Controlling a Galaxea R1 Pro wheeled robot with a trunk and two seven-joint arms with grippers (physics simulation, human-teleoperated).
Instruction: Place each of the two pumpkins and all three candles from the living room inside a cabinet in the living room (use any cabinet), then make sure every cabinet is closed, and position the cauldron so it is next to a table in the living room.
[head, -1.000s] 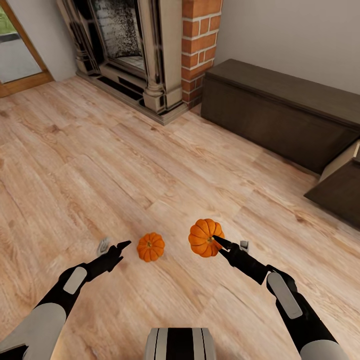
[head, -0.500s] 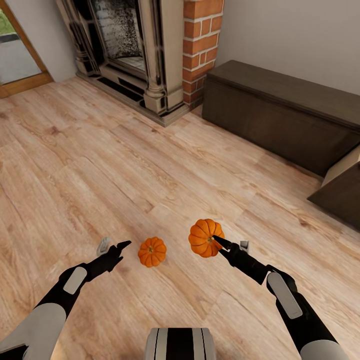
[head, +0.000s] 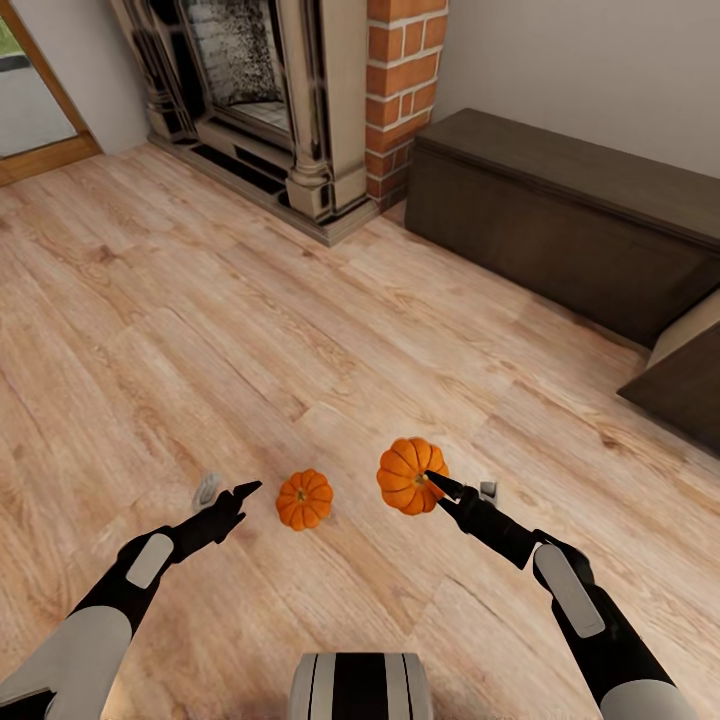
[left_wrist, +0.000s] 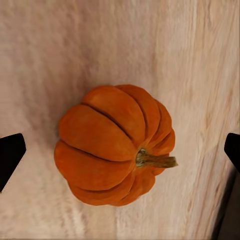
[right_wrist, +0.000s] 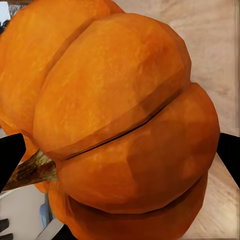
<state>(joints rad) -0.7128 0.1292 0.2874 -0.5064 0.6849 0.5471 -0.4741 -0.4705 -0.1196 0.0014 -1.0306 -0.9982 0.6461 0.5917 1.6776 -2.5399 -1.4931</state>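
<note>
One orange pumpkin (head: 408, 475) hangs above the floor, and my right gripper (head: 456, 486) is shut on it; close up, this pumpkin (right_wrist: 120, 125) spans the gap between the two black fingertips (right_wrist: 10, 157). The other pumpkin (head: 304, 499) sits on the wood floor just right of my left gripper (head: 227, 490), which is open and empty. Through the left wrist camera that pumpkin (left_wrist: 114, 145) lies stem sideways on the floor, beyond the spread fingertips (left_wrist: 10, 156). The dark-brown cabinet (head: 560, 215) runs along the white wall at the upper right. No candles or cauldron are in view.
A drawer (head: 680, 385) of the cabinet stands pulled out at the right edge, its pale side showing. The brick fireplace column (head: 400, 70) and stone fireplace surround (head: 310, 150) stand at the back. A doorway (head: 30, 100) opens at the far left. Light wood floor (head: 200, 320) lies between.
The whole view has shifted slightly as the camera moved, with the drawer sliding toward the right edge. Both arms keep their pose, and the right gripper still holds its pumpkin.
</note>
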